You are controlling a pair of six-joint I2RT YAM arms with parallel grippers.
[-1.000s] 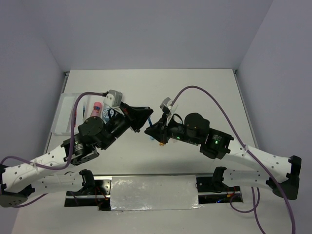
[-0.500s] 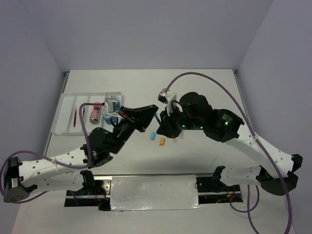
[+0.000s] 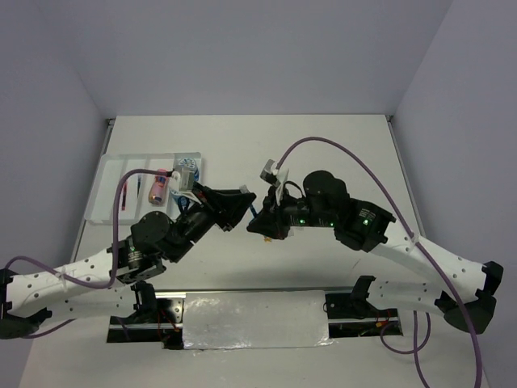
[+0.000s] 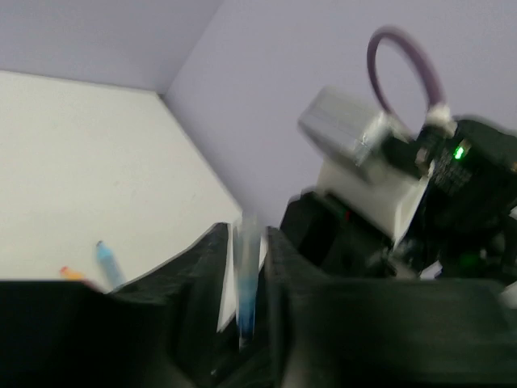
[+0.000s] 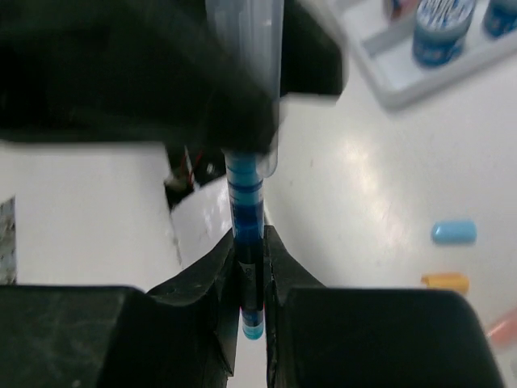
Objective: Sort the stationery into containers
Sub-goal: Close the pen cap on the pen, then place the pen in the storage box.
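The right gripper (image 5: 250,267) is clamped on the lower barrel of a blue pen (image 5: 245,194), its fingers tight against both sides. The pen runs straight up from that grip, and its clear upper end disappears between the black fingers of the left gripper (image 4: 245,259), which meets the right one tip to tip. The left wrist view is blurred: the jaws flank the pen closely, but I cannot tell whether they are pressing on it or have begun to slacken. A second ago the two heads stood slightly apart over the table, and half a second ago the right arm was raised with loose pieces showing beneath it. Now the heads have closed on each other and partly hide those pieces from overhead. This looks like a pass or a capping between the arms, so the pen is probably mid-exchange rather than sorted. It hangs in the air between the grippers, above the table. Below and to one side of the right fingers lie a light-blue piece (image 5: 453,233) and an orange piece (image 5: 444,282), not yet sorted. Well beyond the left gripper sits the white tray (image 3: 103,194), with a pink-orange cylinder (image 3: 159,187) and a blue-white roll (image 5: 443,24) already inside.
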